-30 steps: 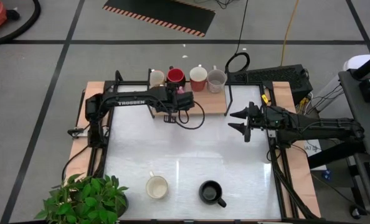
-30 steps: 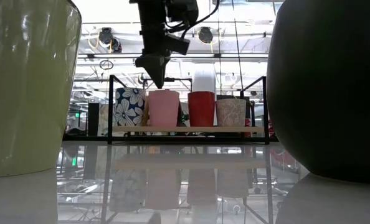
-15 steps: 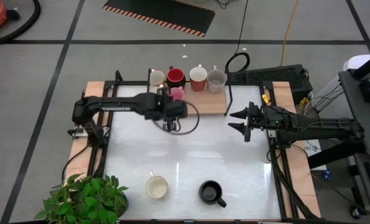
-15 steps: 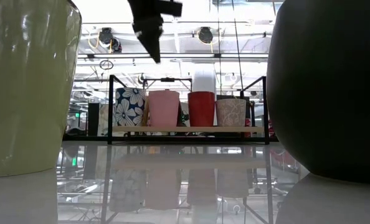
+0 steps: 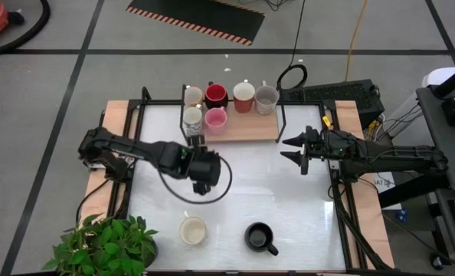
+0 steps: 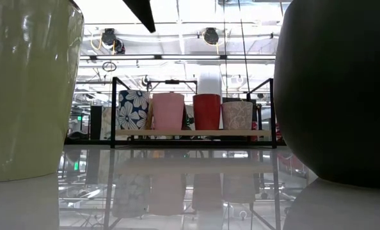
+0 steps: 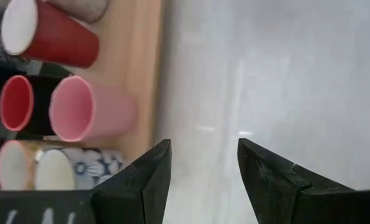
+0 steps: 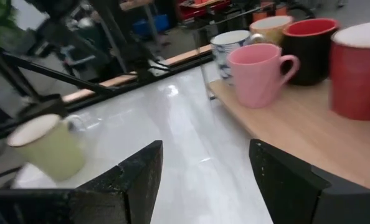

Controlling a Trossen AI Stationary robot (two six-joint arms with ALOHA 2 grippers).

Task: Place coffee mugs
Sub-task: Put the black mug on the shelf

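Left gripper (image 5: pixel 199 186) is hanging over the white table (image 5: pixel 243 192), left of centre, fingers (image 7: pixel 151 171) standing apart with only bare tabletop showing between them; it is holding nothing. Right gripper (image 5: pixel 295 148) is waiting over the right side of the table, level with the near edge of the wooden shelf (image 5: pixel 250 126), jaws parted and empty.

Mug count, high view: eight in all.
- Six are sitting on the shelf at the far edge. Far row, four, left to right: cream mug (image 5: pixel 193 95), red-and-black mug (image 5: pixel 216 94), red mug (image 5: pixel 243 96), pale patterned mug (image 5: pixel 266 98). Near row, two: blue-flowered white mug (image 5: pixel 192 117) and pink mug (image 5: pixel 214 119), standing just beside each other at the shelf's left end.
- Two are sitting on the table near its near edge: cream mug (image 5: pixel 192 230) and, to its right, black mug (image 5: pixel 259 237), apart from each other.

One green potted plant (image 5: pixel 105 245) is standing at the near left corner.

Edges and room: the near row is leaving the right part of the shelf's near strip bare. The middle of the table, between the two grippers and between shelf and near mugs, is lying open. The left gripper is sitting between the shelf's left end and the cream mug on the table, not touching it.
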